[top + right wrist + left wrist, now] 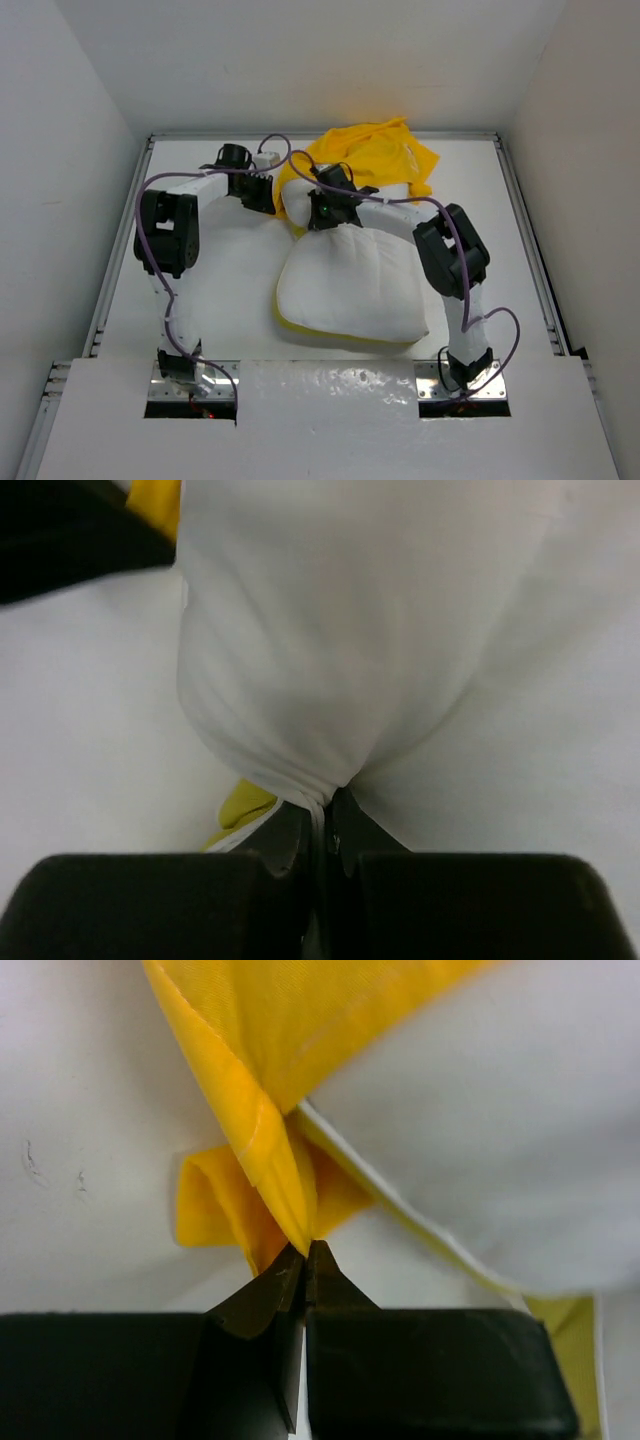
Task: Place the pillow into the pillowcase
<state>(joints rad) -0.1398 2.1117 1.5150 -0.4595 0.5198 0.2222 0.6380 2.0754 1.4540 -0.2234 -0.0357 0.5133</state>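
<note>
Working on a white table [210, 290] enclosed by white walls. Resting the pillow [350, 285] at table centre, near end toward the arm bases, far end meeting the bunched pillowcase [365, 150] at the back. Pinching a yellow pillowcase fold with the left gripper [306, 1252], jaws fully closed on the cloth, just beside the pillow's far left corner. Clamping a gathered tuck of white pillow fabric with the right gripper [322, 805], jaws closed tight on it, at the pillow's far end.
</note>
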